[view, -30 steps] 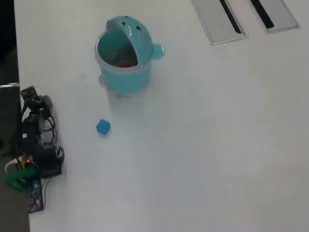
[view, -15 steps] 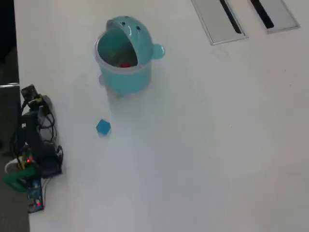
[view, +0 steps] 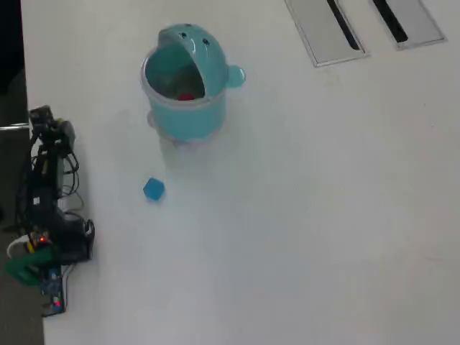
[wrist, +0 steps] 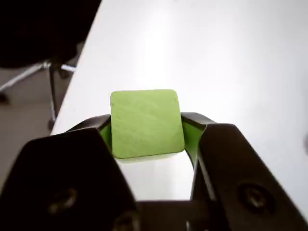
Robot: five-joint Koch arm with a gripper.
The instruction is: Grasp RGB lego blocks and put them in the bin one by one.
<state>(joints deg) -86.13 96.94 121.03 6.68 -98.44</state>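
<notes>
Setting: a plain white table [view: 309, 215], with 2 grey slotted panels [view: 363, 25] set into its far right corner in the overhead view, and dark floor with a chair base [wrist: 43, 72] beyond the table's left edge in the wrist view. Item 1, nearest the wrist camera: the gripper [wrist: 147, 127], black-bodied with green pads [wrist: 191, 137], clamped on the yellow-green block [wrist: 146, 122]; the pads press its left and right faces and the block is held clear of the table. Block: cube-like, matte, faintly streaked top face, rounded corners, small enough to sit wholly between the jaws. In the overhead view the arm [view: 47, 187] is folded at the table's left edge and the held block cannot be made out there. Item 2: the blue block [view: 153, 189], alone on open table, between the arm and the bin, touching nothing. Item 3, farthest: the teal bin [view: 183, 86], upright, domed lid tipped back, 2 dot eyes on the lid, round knob on its right side, pale rim; a red block [view: 187, 95] shows inside. Status, judged: 1 of 3 blocks binned, the 2nd in hand, carry step. Next move calls for swinging across to the bin, well apart from the gripper, centring over the mouth below the raised lid, then letting go.
</notes>
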